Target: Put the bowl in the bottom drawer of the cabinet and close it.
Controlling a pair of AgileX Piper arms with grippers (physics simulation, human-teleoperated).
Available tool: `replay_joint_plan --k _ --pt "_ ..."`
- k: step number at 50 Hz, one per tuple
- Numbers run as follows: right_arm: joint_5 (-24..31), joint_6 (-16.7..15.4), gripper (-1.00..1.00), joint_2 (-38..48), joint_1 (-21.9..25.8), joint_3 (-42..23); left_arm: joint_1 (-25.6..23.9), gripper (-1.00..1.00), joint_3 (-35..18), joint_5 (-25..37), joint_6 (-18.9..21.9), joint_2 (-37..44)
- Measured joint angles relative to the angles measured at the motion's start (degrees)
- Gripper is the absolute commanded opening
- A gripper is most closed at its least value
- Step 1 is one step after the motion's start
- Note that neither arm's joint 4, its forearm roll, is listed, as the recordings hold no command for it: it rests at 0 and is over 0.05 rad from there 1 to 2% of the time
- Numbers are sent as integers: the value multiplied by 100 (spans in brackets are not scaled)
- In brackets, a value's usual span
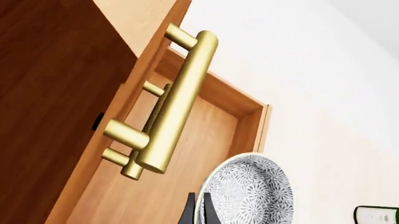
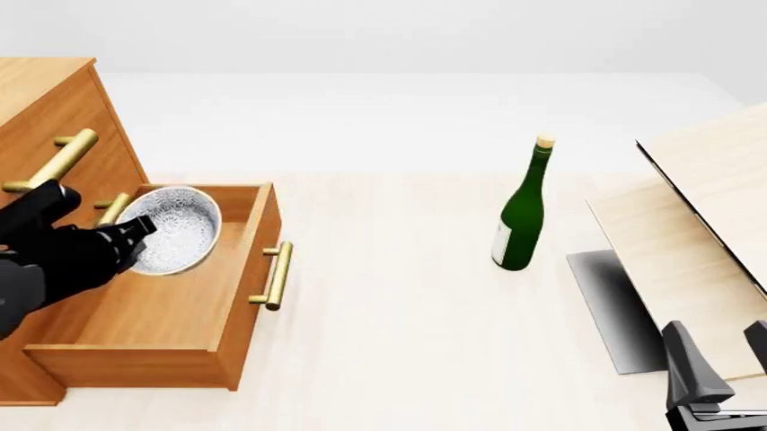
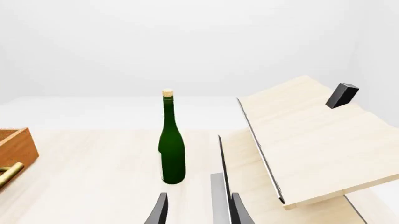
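1. Front view shows the left claw [image 2: 135,230] gripping the rim of the small round speckled white-grey bowl [image 2: 175,230], its fingers closed on the near edge, the bowl tilted so its inside faces outward.
2. Directly beneath that claw lies the pulled-out bottom drawer [image 2: 228,305], an orange-brown wooden box with a short brass bar handle [image 2: 275,277] on its front; the bowl hangs above the drawer's back part and I cannot tell whether it touches the floor of it.
3. Behind the left claw rises the tall orange-brown wooden cabinet [image 2: 48,108], with the longer brass handle of an upper drawer [image 2: 54,162] just above the claw.
4. From the left wrist camera, the bowl [image 1: 249,191] sits at the dark fingertips [image 1: 188,212], with the upper brass handle [image 1: 177,100] close ahead.
5. Well off beyond the open drawer front stands an upright green glass bottle with a cork [image 2: 523,208] on the pale tabletop [image 2: 396,341].
6. The right claw [image 2: 717,357] is low at the near edge, its fingers spread apart and empty, a pale light-wood box with a dark edge [image 2: 707,224] just ahead of it and the bottle [image 3: 171,144] ahead.
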Motion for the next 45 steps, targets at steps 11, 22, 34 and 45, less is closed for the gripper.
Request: replay_joint_plan --k 11,22,34,45 --pt "0 0 100 0 0 0 81 -100 11 -242 13 361" --pt "0 0 100 0 0 0 153 -100 115 -483 0 635" --pt "0 0 100 0 0 0 246 -100 297 -746 -35 846" --pt "0 0 100 0 0 0 349 -100 420 -952 -46 1015"
